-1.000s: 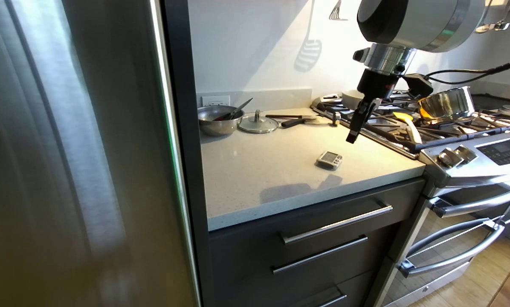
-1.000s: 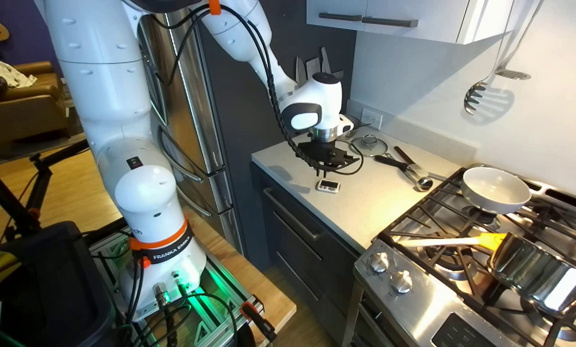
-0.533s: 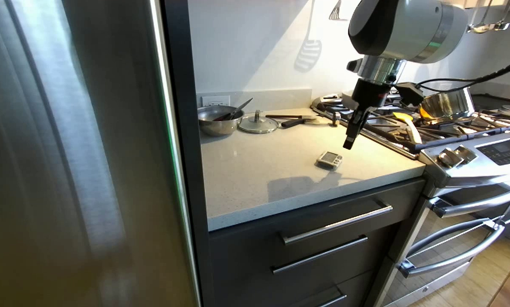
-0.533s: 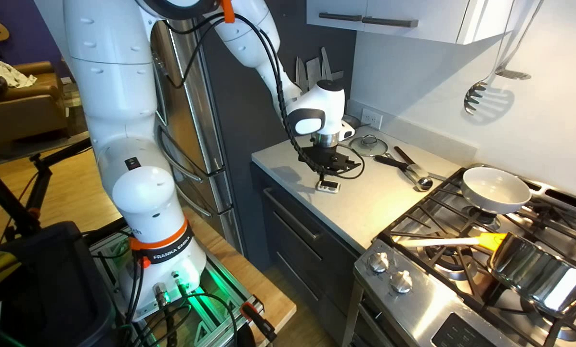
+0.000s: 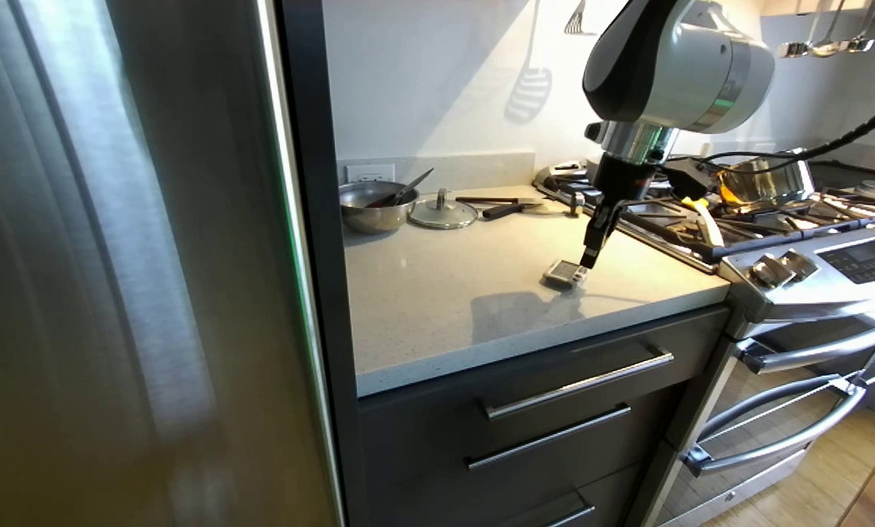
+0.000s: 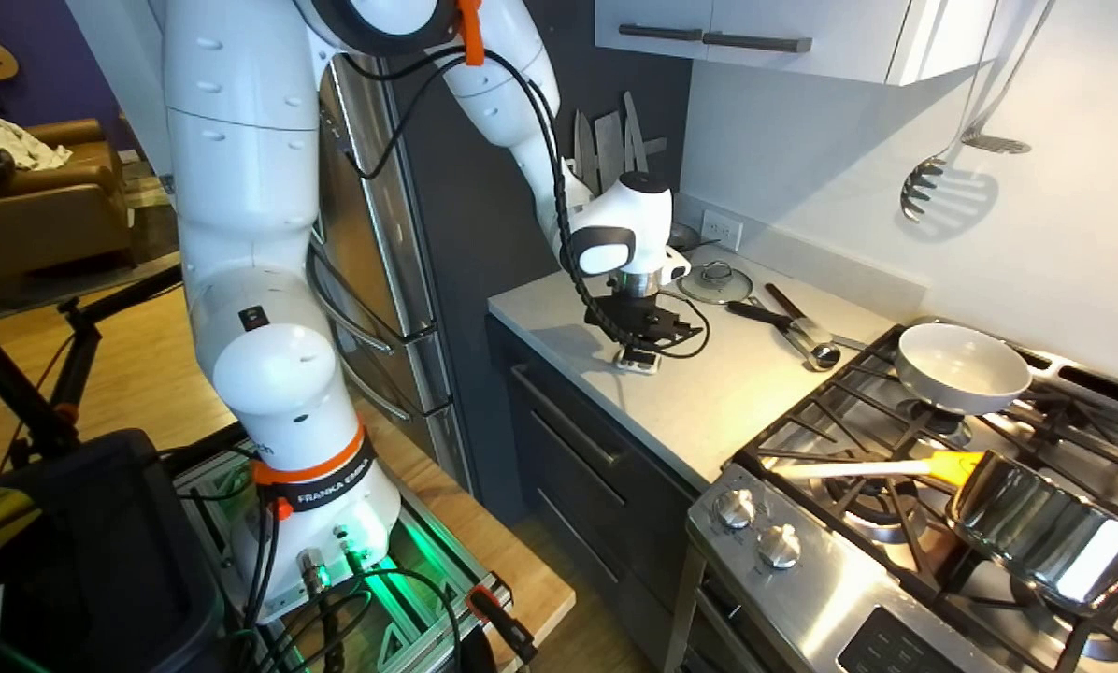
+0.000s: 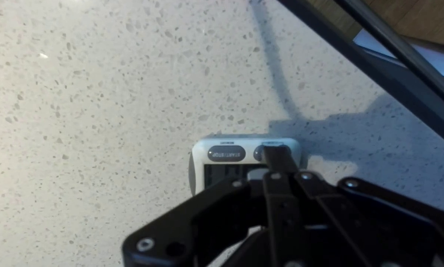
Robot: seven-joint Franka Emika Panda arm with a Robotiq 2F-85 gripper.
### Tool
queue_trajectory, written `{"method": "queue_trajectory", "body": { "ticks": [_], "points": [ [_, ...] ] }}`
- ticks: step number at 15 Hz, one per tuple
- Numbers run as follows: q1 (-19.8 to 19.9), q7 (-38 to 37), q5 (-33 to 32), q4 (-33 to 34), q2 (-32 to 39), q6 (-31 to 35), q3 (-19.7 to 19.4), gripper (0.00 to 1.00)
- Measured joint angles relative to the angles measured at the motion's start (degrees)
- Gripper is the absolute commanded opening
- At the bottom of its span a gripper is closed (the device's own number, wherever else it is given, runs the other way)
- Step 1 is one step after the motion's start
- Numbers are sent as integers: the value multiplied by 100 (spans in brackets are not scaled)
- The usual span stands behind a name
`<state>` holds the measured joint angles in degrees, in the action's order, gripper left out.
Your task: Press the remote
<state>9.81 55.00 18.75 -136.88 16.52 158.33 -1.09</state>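
Observation:
The remote [image 5: 560, 274] is a small flat device with a white rim, a dark screen and dark oval buttons. It lies on the counter in both exterior views [image 6: 636, 367]. In the wrist view the remote [image 7: 226, 153] shows a START/STOP button and a second oval button beside it. My gripper [image 7: 277, 151] has its fingertips together over the second button and covers part of it. Nothing shows between the fingers. In both exterior views the gripper [image 5: 588, 263] points down at the button end of the remote. I cannot tell whether the tips touch it. The remote's lower part is hidden by the gripper.
The counter [image 5: 437, 293] has its front edge above drawers [image 5: 576, 388]. Behind lie a metal bowl [image 5: 368, 219], a glass lid [image 5: 443, 214] and utensils [image 6: 783, 322]. A stove [image 6: 895, 486] with a white pan [image 6: 961, 374] and a shiny pot [image 6: 1036, 533] stands beside.
My gripper has come down to the remote and moved slightly across, from well above it to over its buttons. Its two separate fingertips have closed together. The remote has not moved.

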Motion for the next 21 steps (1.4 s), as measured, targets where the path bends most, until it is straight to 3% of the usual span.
{"method": "queue_trajectory", "body": {
  "ticks": [21],
  "points": [
    [583, -217, -22, 40, 392, 692, 629, 0]
  ]
}}
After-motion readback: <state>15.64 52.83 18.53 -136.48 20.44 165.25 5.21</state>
